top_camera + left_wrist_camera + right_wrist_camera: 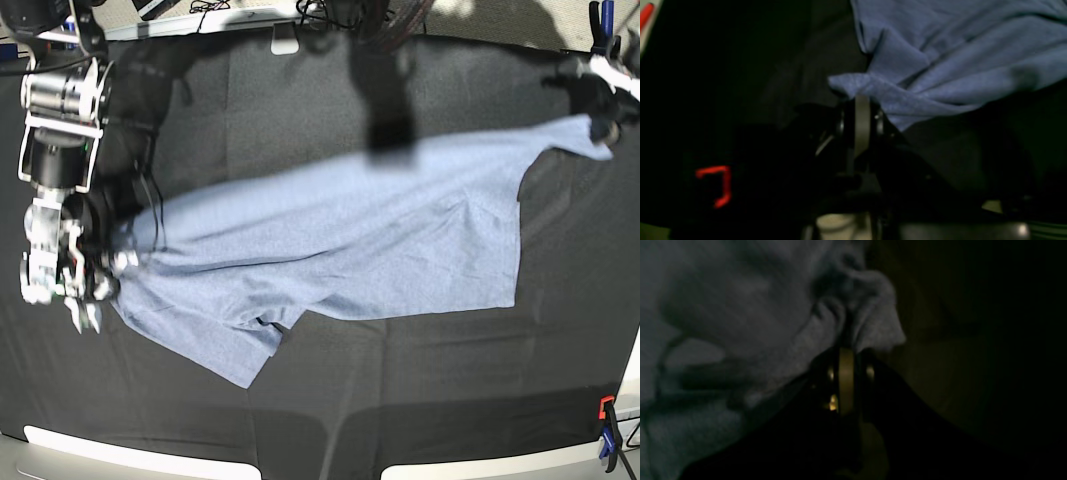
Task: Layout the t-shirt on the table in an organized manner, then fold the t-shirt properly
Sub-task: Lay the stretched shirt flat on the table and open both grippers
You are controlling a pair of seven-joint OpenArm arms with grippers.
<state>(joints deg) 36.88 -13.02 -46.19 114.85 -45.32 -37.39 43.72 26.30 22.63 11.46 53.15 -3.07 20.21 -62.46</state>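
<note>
The t-shirt (pixel 350 235) is lying stretched across the middle of the counter (pixel 420 390), running from the left edge of the base view up toward the upper right corner. Its plain side is facing up, with a sleeve pointing down toward the lower left and folds gathering along the body.

The right gripper (pixel 118 262) is sitting at the left of the base view, and its jaws are closing tight on a bunched edge of the t-shirt. In the right wrist view the cloth (pixel 867 316) is puckering into the pinch just above the right gripper (pixel 846 348), with no gap showing between the jaws; the view is dim and the rest of the fabric is spreading off to the left of the frame.

The left gripper (pixel 603 122) is sitting at the upper right of the base view, where the far corner of the t-shirt is being drawn out to a point. In the left wrist view the left gripper (pixel 862 100) is holding a fold of blue cloth (pixel 940 66), jaws pressing together on it, while the fabric is fanning out toward the upper right of the frame.

An orange and blue clamp (pixel 606 428) is standing at the lower right edge of the counter.
</note>
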